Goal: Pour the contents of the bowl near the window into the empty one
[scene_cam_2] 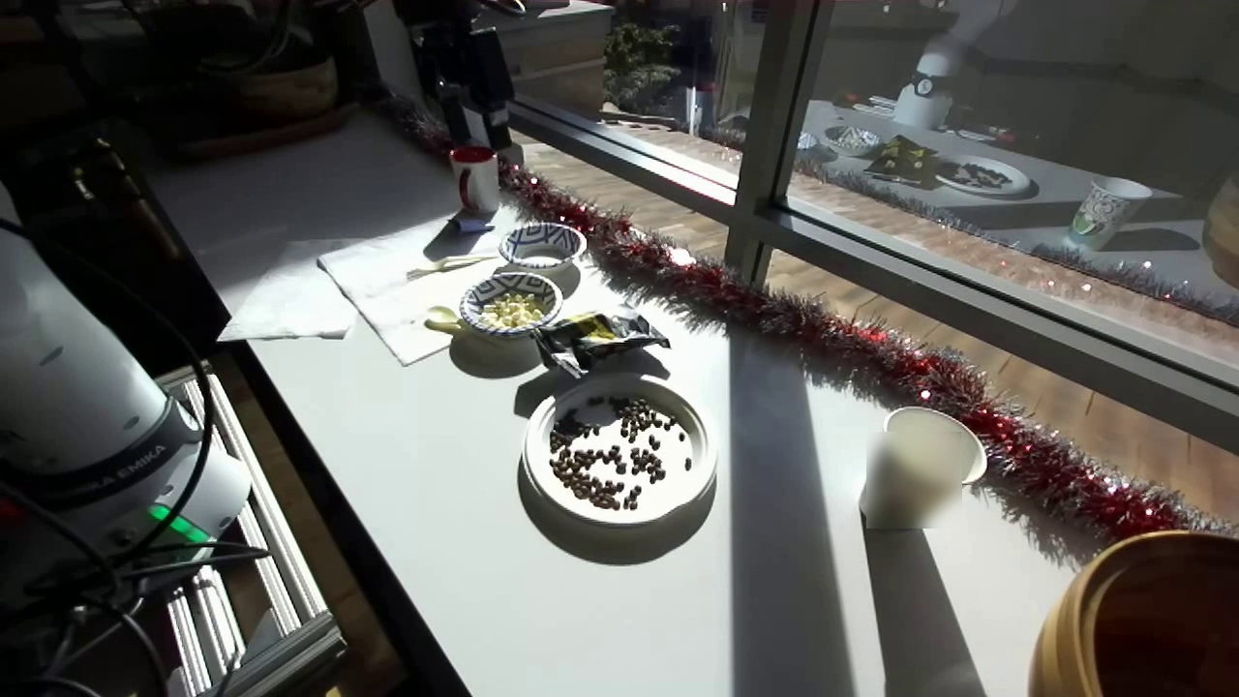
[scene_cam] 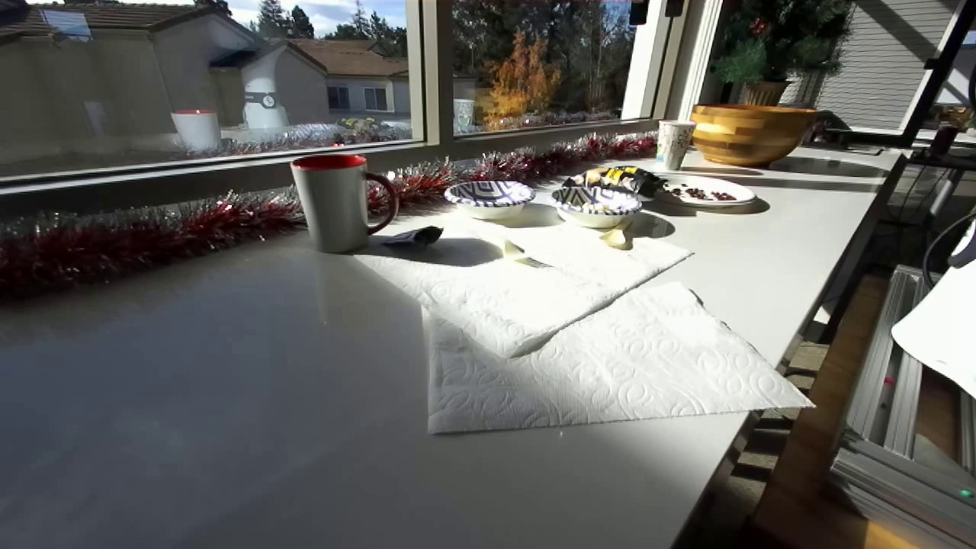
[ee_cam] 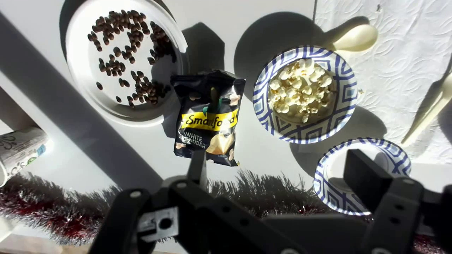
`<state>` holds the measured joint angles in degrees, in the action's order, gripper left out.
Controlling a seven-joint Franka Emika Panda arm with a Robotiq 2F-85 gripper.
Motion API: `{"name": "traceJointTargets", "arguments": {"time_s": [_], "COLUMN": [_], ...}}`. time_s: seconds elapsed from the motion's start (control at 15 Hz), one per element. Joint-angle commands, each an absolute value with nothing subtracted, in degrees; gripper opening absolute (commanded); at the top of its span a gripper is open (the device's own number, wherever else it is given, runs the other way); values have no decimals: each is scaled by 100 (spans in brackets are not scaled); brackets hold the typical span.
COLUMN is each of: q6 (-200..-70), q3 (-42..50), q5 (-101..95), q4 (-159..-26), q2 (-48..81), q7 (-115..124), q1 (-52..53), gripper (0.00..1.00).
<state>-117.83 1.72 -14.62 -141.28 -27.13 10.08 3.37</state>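
Note:
A blue-and-white patterned bowl [ee_cam: 305,133] holds the contents, a heap of pale popcorn [ee_cam: 300,88]. This bowl also shows in both exterior views [scene_cam: 597,219] [scene_cam_2: 496,284]. A matching bowl [ee_cam: 333,176], empty and whitish inside, stands beside it, closer to the window tinsel; it is also in both exterior views [scene_cam: 490,197] [scene_cam_2: 542,235]. Both bowls stand upright. My gripper [ee_cam: 278,155] is open with nothing between its fingers. In the wrist view its right finger covers part of the empty bowl and its left fingertip overlaps the snack bag's lower edge. The gripper is at the top of the second exterior view.
A black snack bag [ee_cam: 208,106] lies between the popcorn bowl and a plate [ee_cam: 79,70] of dark beans. Spoons [ee_cam: 358,37] and paper towels [scene_cam: 610,374] lie beside the bowls. A mug [scene_cam: 332,206], paper cup [scene_cam: 674,145], wooden bowl [scene_cam: 751,137] and tinsel [scene_cam_2: 765,310] line the window.

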Motion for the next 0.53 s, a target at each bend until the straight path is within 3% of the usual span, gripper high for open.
{"name": "traceJointTargets", "arguments": {"time_s": [0.0, 0.47], "q6": [-11796, -11843], "q3": [-12, -13], "q5": [-1358, -1355], "q4": [-14173, -14234], "q2": [-2785, -2801], "q7": [927, 926], "q1": [135, 135], "gripper": [100, 100]}}
